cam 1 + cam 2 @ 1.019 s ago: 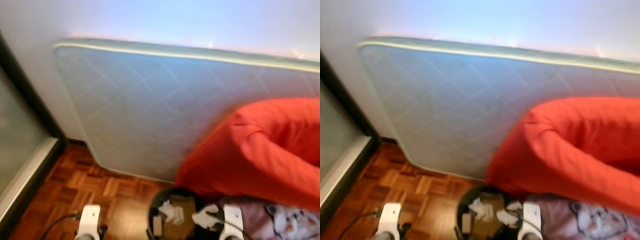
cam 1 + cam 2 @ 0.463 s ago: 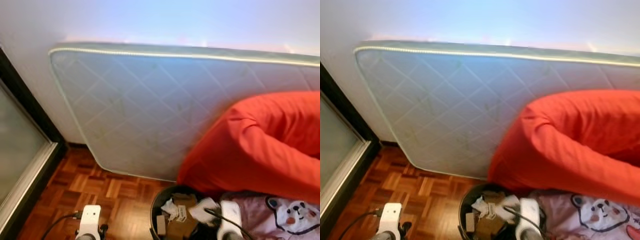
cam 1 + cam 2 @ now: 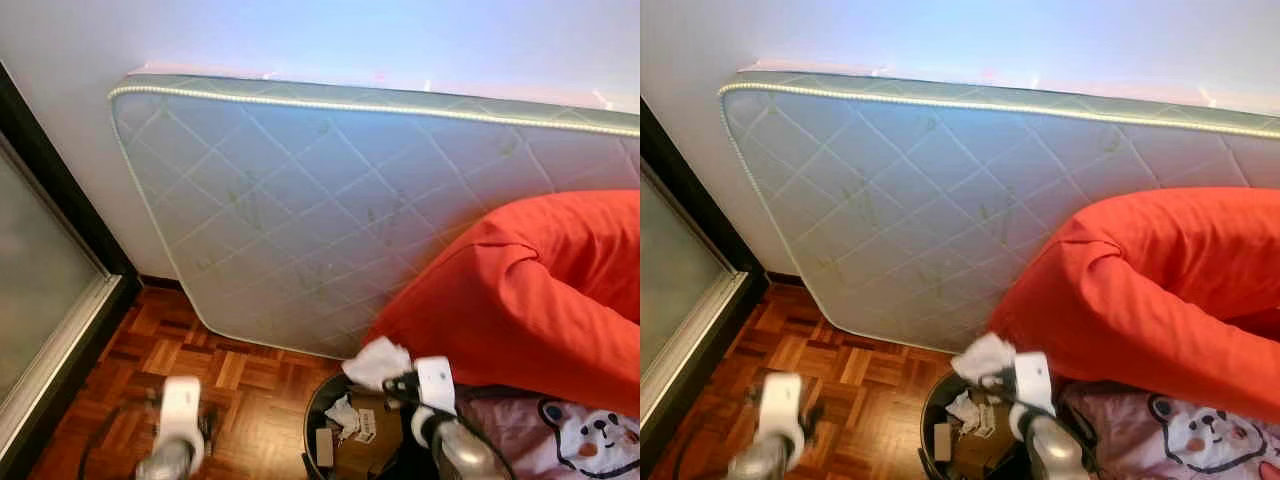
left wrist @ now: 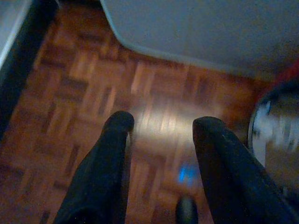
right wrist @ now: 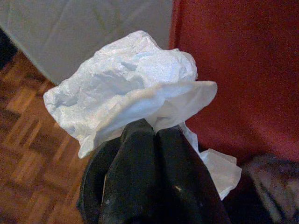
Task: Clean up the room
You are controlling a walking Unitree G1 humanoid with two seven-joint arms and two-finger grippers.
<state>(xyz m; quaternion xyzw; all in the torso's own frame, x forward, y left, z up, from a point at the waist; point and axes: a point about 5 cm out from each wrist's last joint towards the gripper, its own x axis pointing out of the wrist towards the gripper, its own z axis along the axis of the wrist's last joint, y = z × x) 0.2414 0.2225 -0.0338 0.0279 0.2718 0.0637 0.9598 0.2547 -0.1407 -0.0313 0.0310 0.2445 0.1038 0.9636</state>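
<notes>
Up above the round black waste bin (image 3: 318,425), the right gripper (image 5: 152,140) pinches a crumpled white tissue (image 5: 126,88) between closed fingers, arm raised beside the orange beanbag (image 3: 520,300). Lower, the left gripper (image 4: 161,126) hangs spread-fingered over parquet floor (image 4: 84,84).

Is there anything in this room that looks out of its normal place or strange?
Yes. A bare mattress stands on its long edge against the wall instead of lying flat. An orange beanbag slumps against it, beside a black bin holding trash. The right gripper has its jaws shut on a crumpled tissue.
</notes>
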